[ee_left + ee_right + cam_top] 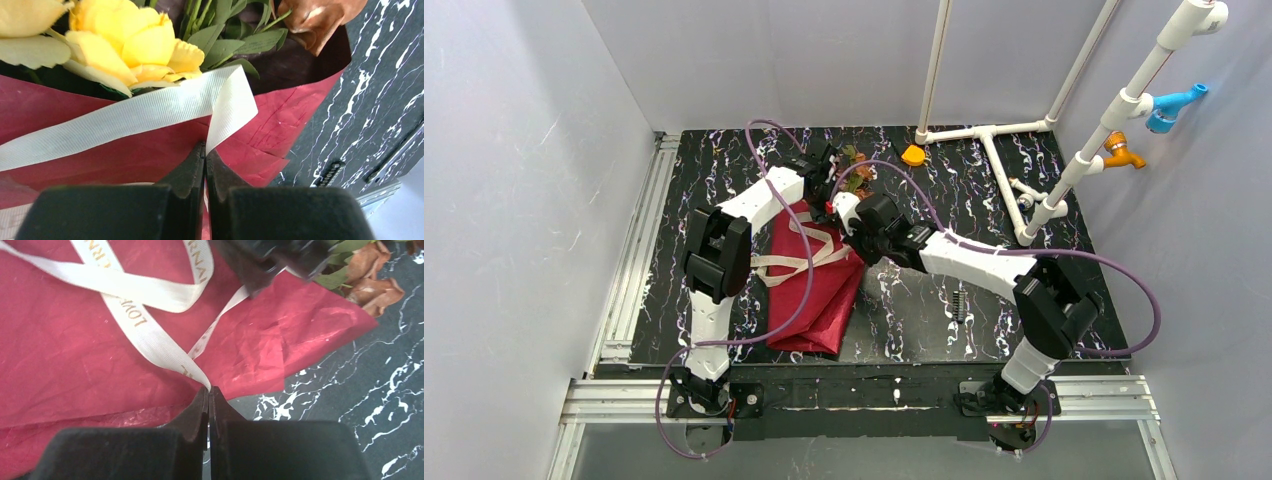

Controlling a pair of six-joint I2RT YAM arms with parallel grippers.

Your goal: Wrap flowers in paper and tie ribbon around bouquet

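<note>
The bouquet (812, 285) lies in the middle of the table, red paper (285, 125) wrapped round the flowers (855, 160). A yellow bloom (135, 40) and a pink-brown one (320, 20) stick out of its wide end. The cream ribbon (145, 335) loops across the paper with gold lettering on it. My left gripper (205, 150) is shut on one stretch of ribbon (150, 112) just below the blooms. Beside the bouquet's right edge, my right gripper (209, 389) is shut on another stretch. In the top view the left gripper (822, 180) and right gripper (849, 228) sit close together.
A small orange cap (913, 155) lies to the right of the blooms. A white pipe frame (994, 150) with blue and orange fittings stands at the back right. A small black toothed piece (959, 305) lies right of the bouquet. Aluminium rails (639, 260) run along the table's left edge.
</note>
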